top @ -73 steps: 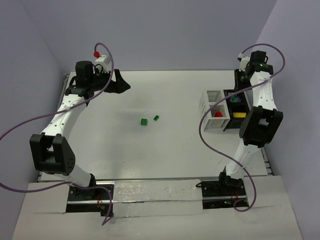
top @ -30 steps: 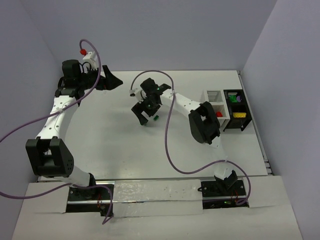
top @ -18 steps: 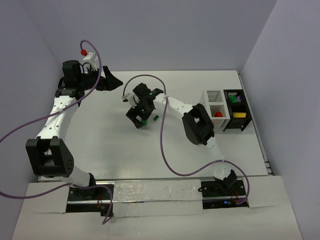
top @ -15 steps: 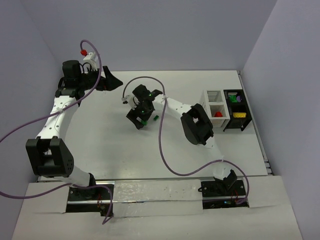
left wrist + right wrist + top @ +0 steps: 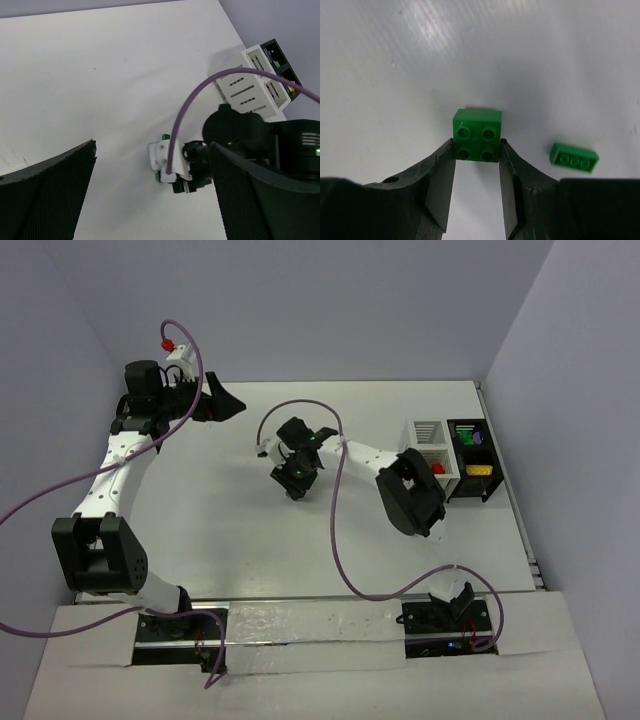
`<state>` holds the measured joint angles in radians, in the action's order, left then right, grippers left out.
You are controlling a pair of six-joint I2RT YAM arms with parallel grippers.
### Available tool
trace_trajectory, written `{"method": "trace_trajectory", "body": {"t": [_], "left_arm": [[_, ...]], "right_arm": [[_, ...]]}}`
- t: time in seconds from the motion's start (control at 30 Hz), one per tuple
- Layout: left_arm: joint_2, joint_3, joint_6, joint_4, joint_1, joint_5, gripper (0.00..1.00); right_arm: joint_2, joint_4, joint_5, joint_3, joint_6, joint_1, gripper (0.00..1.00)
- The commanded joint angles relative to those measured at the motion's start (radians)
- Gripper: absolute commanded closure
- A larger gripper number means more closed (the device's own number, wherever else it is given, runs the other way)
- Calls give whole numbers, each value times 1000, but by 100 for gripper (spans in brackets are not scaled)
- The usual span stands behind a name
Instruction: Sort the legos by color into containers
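My right gripper is down on the white table at its centre. Its two black fingertips press both sides of a green square lego that rests on the table. A small flat green lego lies just to the right of it, and shows in the left wrist view. My left gripper hangs open and empty at the far left, its wide jaws framing the left wrist view. The white slatted box holds a red lego. The black tray holds green, purple and yellow legos.
Both containers stand side by side at the table's right edge and show in the left wrist view: the white box and the black tray. A purple cable loops from the right arm over the middle of the table. Walls close in at left and right.
My right arm has swung from the containers to the table's centre and come down around the green square lego. My left arm shifted slightly, then held still.
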<state>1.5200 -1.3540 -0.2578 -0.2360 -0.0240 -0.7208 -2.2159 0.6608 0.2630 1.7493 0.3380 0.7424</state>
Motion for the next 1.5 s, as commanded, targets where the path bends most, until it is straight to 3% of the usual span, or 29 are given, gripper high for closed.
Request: {"method": "trace_trajectory", "body": {"t": [0.0, 0.17, 0.3, 0.53, 0.7, 1.23, 1.47], "left_arm": [[1, -29, -6, 24, 7, -19, 1], [4, -22, -8, 31, 5, -14, 1], [-5, -22, 41, 3, -26, 47, 1], [4, -37, 71, -16, -88, 115, 1], [29, -66, 66, -26, -101, 115, 1], [36, -75, 76, -40, -109, 133, 1], [45, -85, 74, -42, -109, 129, 1]], "right_arm": [[199, -1, -22, -26, -5, -13, 73], [376, 85, 34, 69, -55, -106, 80], [457, 182, 58, 145, -78, -332, 81], [463, 286, -35, 191, 29, -787, 81], [405, 303, -125, 194, 75, -928, 82], [287, 280, -248, 136, 77, -980, 82], [285, 278, -260, 120, 79, -992, 65]]}}
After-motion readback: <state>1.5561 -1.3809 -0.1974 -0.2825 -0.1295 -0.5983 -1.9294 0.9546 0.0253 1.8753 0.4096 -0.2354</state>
